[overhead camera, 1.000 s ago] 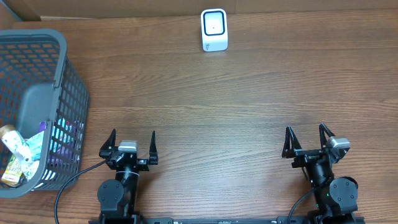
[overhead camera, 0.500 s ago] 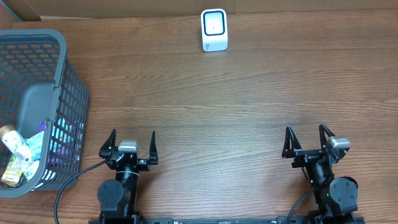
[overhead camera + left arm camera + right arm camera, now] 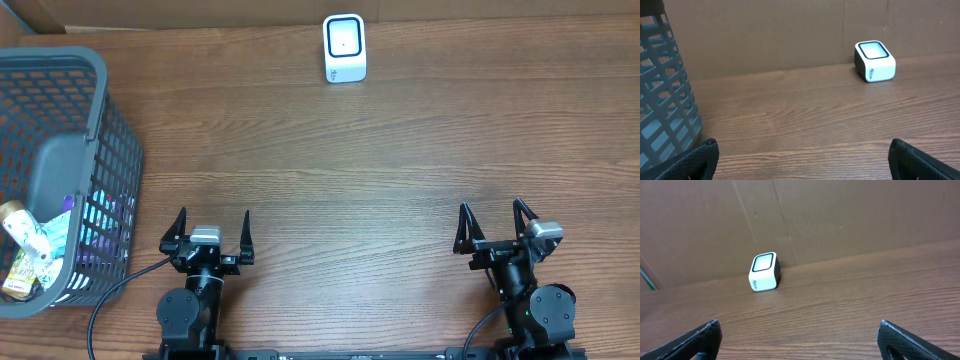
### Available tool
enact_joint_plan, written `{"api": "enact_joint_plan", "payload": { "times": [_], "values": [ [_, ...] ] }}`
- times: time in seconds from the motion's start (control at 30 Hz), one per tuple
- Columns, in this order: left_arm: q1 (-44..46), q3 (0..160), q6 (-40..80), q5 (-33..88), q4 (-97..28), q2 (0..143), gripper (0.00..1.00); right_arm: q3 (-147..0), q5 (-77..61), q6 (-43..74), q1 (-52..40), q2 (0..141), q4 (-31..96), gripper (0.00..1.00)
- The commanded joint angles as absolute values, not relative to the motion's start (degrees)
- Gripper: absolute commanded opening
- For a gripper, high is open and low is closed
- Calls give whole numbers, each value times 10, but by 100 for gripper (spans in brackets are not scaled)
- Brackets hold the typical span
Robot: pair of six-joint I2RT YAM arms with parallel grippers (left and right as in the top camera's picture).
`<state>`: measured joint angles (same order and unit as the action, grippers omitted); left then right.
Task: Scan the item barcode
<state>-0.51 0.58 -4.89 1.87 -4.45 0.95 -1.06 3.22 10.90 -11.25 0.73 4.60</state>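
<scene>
Now, left gripper (image 3: 213, 222): fingers spread wide apart and holding nothing, poised well above the near edge of the wooden table (image 3: 330, 170).
Right gripper (image 3: 491, 215): likewise wide apart and empty, well off to the left gripper's right and level with it.
Basket (image 3: 100, 90): grey plastic mesh, upright, just beside the left gripper on its left. Its slatted wall fills the left edge of the left wrist view.
Items: a few packaged goods (image 3: 25, 250) (a gold-capped white bottle among them, labels too small to read) lie inside the basket, left of the left gripper and far from the right one.
Scanner (image 3: 344, 47): small white box with a dark-rimmed window on its upper face. It stands far ahead of both grippers, roughly between them, close against the brown cardboard backdrop (image 3: 765, 35).
Cable (image 3: 125, 275): black lead curling from the left arm toward the basket's near corner.
</scene>
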Motion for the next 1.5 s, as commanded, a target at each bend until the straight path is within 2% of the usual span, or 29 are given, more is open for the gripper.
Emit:
{"api": "enact_joint_plan", "payload": {
  "times": [0.0, 1.47],
  "values": [
    [-7, 3, -51, 15, -44, 3, 100, -5, 36, 110, -114, 2, 44, 100],
    [-7, 26, -52, 24, -19, 5, 100, -34, 11, 111, -114, 2, 71, 100]
  ]
}}
